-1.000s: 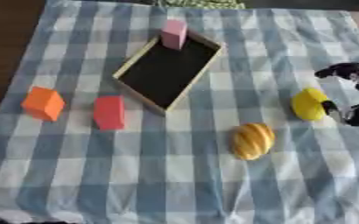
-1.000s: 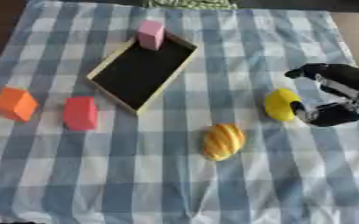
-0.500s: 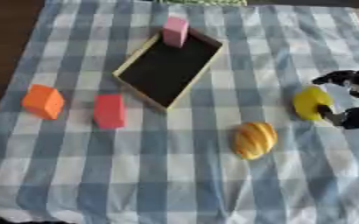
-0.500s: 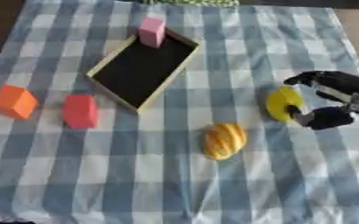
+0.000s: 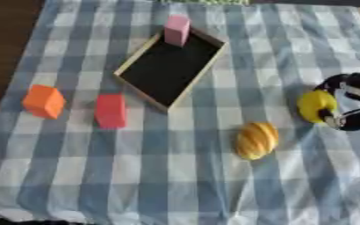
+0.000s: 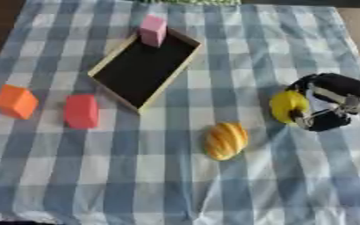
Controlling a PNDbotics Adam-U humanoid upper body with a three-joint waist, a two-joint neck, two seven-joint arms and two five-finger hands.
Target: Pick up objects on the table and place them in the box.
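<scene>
checked cloth [image 5: 214, 184], box [image 5: 170, 67], blocks, bread [image 5: 256, 140]

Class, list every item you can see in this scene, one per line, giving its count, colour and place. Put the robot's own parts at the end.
tablecloth: one, blue and white check, covering the work area.
box: one, shallow, pale wood rim with a black inside, upper middle, set at a slant.
pink block: one, pink, standing in the box's far end.
orange block: one, orange, far left of the cloth.
red block: one, red, just right of the orange block, apart from the box.
bread-like oval: one, yellow-orange with ridges, centre front.
yellow object: one, yellow, rounded, right side.
right hand: one, black and silver, right edge, fingers curled round the yellow object.
left hand: not in view.
</scene>
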